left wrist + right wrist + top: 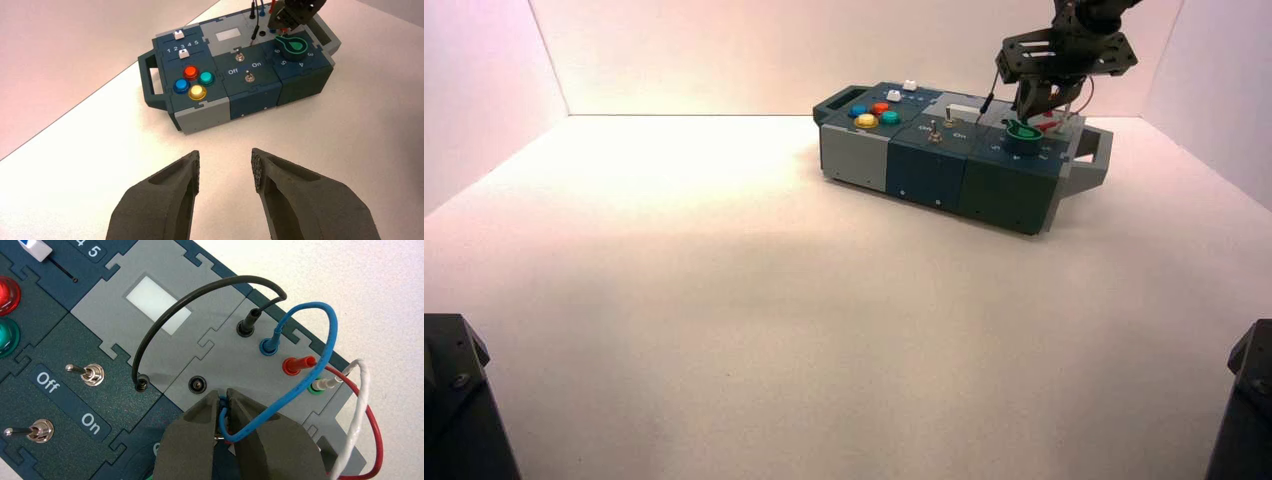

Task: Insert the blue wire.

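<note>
Pinching the blue wire's (300, 385) free end, the right jaws (222, 399) sit over the box (150, 360), presumably lining it up; the left jaws (225, 172) wait open.

pale tabletop (724, 300) (or similar): box (924, 170)

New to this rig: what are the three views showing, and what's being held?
The robot has two arms with grippers. The high view looks down from above and behind them; the other two come from cameras on each wrist.

On the white table sits a box with colored buttons, sliders, toggle switches, a green knob and wires.

The left gripper is idle, open, in front of the box. The right gripper is over the box's right end, shut on the free end of the blue wire; its other end is plugged into a blue socket.
</note>
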